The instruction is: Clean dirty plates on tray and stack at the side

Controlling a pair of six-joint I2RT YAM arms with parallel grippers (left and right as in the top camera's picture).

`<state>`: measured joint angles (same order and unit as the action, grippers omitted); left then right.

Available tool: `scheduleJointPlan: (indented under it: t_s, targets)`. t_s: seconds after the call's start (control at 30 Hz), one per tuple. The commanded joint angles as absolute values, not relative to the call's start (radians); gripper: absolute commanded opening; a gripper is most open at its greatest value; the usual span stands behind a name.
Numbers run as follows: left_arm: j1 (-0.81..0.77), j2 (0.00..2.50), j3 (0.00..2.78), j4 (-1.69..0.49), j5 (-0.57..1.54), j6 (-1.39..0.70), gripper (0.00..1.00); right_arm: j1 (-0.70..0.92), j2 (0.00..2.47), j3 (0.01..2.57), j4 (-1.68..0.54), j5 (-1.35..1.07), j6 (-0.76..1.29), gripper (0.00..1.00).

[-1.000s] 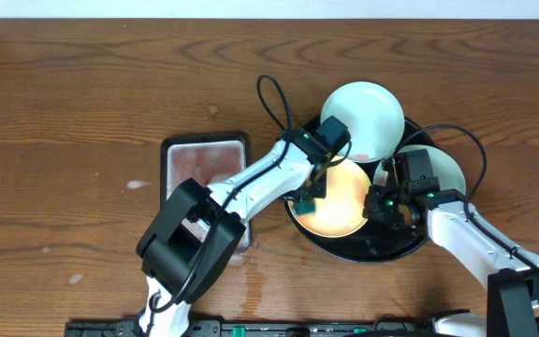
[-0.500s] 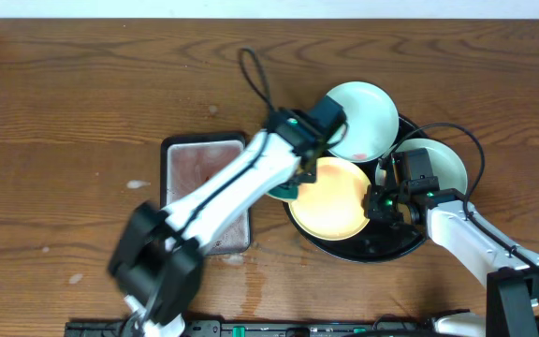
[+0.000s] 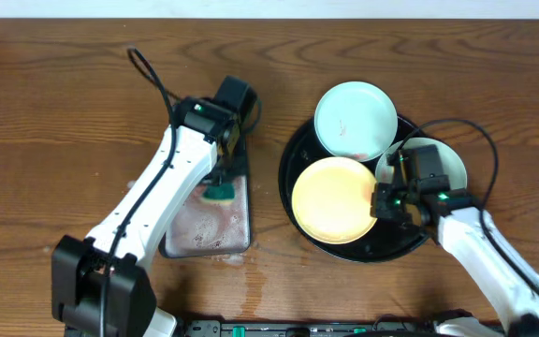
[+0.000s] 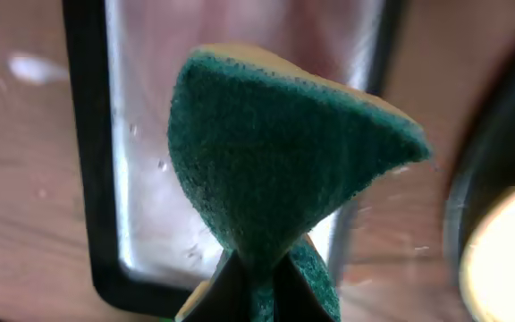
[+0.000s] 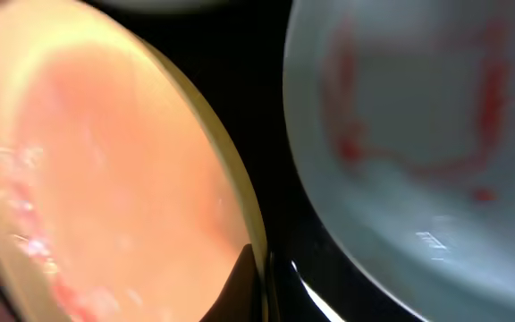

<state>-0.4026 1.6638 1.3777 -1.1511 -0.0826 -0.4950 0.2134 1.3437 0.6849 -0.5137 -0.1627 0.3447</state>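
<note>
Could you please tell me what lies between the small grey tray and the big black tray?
Just a bare strip of wood tabletop, clear in the overhead view.

Right-hand mint plate [image 3: 449,161] partly hidden beneath right pincer [image 3: 379,202].

Colour rundown: the table [image 3: 64,112] is warm brown wood grain and the big round tray [image 3: 290,164] is glossy black. On it sit a pale yellow plate [image 3: 335,198] and two pale mint-white ones, the upper mint plate [image 3: 356,120] with a bit of red near its lower edge and the right mint plate [image 3: 443,159]. Up close the yellow one shows pinkish-red smudges and a mint plate [image 5: 418,116] has thin red streaks in a rough loop. The sponge [image 4: 266,161] is dark teal-green with a tan-yellow edge, and the small rectangular tray [image 3: 204,234] is silvery grey, slightly pinkish, with a black border.
</note>
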Motion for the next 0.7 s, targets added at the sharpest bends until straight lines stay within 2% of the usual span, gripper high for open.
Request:
scheduleJointPlan:
  t_s: [0.0,0.37,0.67]
  targets:
    - [-0.365,1.666,1.318,-1.148,-0.059,-0.468,0.13,0.222,1.24,0.752,-0.562,-0.054,0.264,0.01]
    - [-0.34,1.583,1.316,-1.149,-0.059,-0.464,0.45,0.397,1.066,0.791,-0.564,0.479,0.199,0.01]
    - [-0.34,1.319,1.316,-1.155,0.001,-0.464,0.58,0.671,1.072,0.791,-0.48,0.877,-0.005,0.01]
